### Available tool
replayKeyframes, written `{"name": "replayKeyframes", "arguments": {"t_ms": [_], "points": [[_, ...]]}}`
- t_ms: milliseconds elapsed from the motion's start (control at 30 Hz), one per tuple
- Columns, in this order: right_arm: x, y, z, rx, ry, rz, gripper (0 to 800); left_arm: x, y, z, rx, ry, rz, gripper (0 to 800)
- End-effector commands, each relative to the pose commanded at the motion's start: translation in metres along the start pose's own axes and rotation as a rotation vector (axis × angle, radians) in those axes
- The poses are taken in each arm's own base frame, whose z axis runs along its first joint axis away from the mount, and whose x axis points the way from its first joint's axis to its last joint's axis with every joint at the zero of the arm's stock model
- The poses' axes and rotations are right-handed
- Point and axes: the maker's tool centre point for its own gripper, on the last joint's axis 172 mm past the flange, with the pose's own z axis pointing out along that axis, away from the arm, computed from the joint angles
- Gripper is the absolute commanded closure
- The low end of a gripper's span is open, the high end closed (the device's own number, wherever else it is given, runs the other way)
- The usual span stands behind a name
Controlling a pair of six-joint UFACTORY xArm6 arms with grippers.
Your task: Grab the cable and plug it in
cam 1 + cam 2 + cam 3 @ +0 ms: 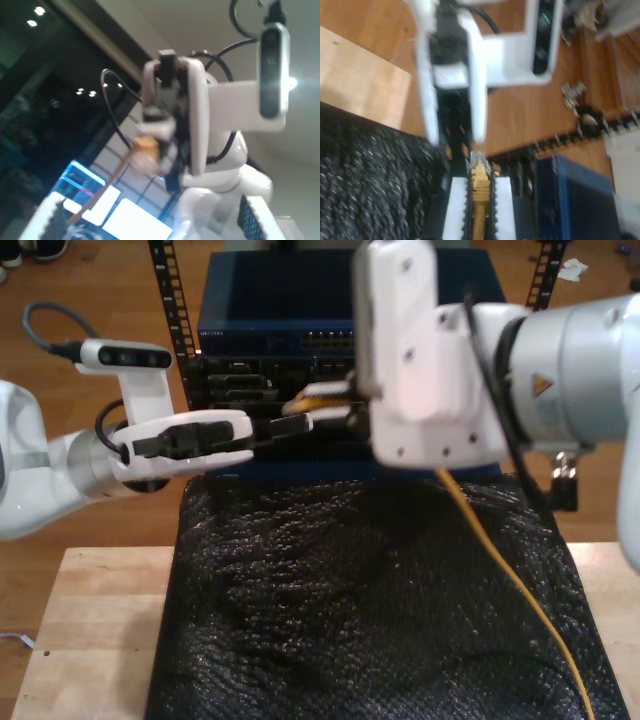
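My second gripper point(480, 205) is squeezing shut on the cable point(479, 177) just behind its plug, up in front of the rack point(300, 310). So the grabbing is done, and the plugging in is not done yet. The plug is lying sideways, pointing to the exterior view's left at my first gripper point(295, 423), which is sitting open.

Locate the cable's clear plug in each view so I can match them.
First wrist view: plug held by my second gripper.
Second wrist view: plug between that gripper's white pads.
Exterior view: plug upper middle, above the black mat.
Shared landmark: the yellow cable trailing from it.
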Motion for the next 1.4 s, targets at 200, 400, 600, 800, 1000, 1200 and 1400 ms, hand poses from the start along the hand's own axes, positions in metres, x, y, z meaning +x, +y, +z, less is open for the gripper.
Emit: {"name": "replayKeyframes", "arguments": {"t_ms": [200, 400, 600, 800, 1000, 1200, 1400], "points": [[-0.054, 0.013, -0.002, -0.026, -0.092, 0.085, 799, 0.013, -0.013, -0.011, 0.102, -0.018, 0.046, 2], [-0.092, 0.013, 0.008, -0.011, -0.156, 0.133, 800, 0.025, -0.026, -0.028, 0.247, -0.096, 0.101, 2], [-0.122, 0.015, 0.007, -0.014, -0.204, 0.169, 800, 0.018, -0.039, -0.053, 0.401, -0.289, 0.12, 2], [-0.148, 0.016, 0.007, -0.017, -0.243, 0.205, 800, 0.005, -0.046, -0.097, 0.539, -0.437, 0.132, 2], [-0.17, 0.009, 0.018, 0.013, -0.279, 0.223, 800, -0.015, -0.044, -0.139, 0.637, -0.624, 0.144, 2], [-0.192, -0.004, 0.032, 0.053, -0.328, 0.252, 800, -0.033, -0.034, -0.183, 0.75, -0.871, 0.206, 2], [-0.209, -0.018, 0.042, 0.097, -0.394, 0.263, 800, -0.045, -0.008, -0.207, 0.777, -1.055, 0.236, 2]]}}
